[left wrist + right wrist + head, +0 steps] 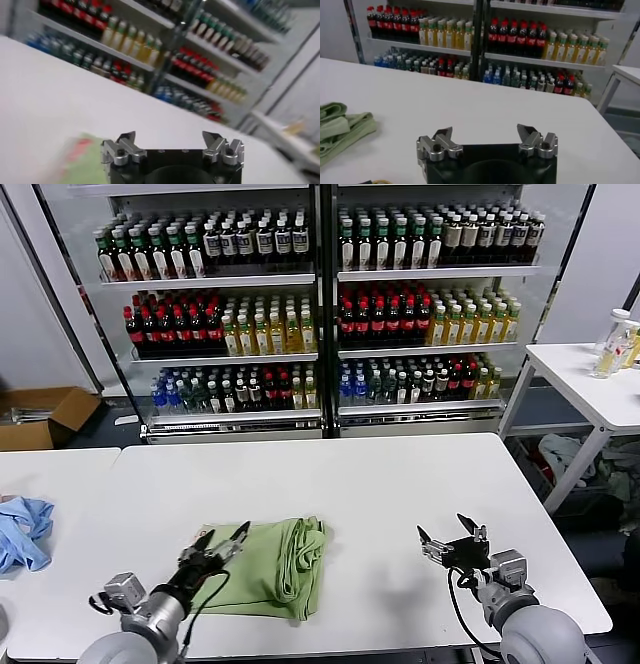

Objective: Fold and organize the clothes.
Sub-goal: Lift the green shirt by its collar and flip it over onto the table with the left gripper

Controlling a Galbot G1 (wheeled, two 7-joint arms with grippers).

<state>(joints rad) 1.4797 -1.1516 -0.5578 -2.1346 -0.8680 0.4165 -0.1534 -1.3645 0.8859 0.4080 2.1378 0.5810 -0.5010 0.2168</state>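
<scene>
A blue garment (22, 531) lies crumpled at the far left, on a side table (50, 474) that stands just beside the main table (400, 484). Behind it, on the floor, sits an open cardboard box (40, 416).

The left gripper (222, 546) hangs over the near left part of the main table, above the left edge of the shirt (270, 567). Its fingers (120, 149) stand wide apart with nothing between them. In the left wrist view a blurred green patch with a touch of red (80, 160) shows under the gripper (172, 142), with bare white table ahead.

The shirt is a light green bundle, folded into a rough rectangle with its layered folds bunched along the right side. It lies on the main table near the front edge, left of centre, between the two grippers and closer to the left one. Almost only plain green cloth shows in the head view. In the right wrist view the edge of the shirt (342, 127) appears at the side, well apart from that gripper.

The right gripper (453, 539) hovers over bare table at the near right, clear of the shirt. Its fingers (442, 142) are spread wide and hold nothing (487, 137).

Behind the main table a glass-fronted cooler (320, 304) runs the width of the scene, its shelves packed with rows of bottles. At the far right stands another white table (590, 384) with a bottle (612, 344) on it, and some cloth (560, 454) lies on the floor below.
</scene>
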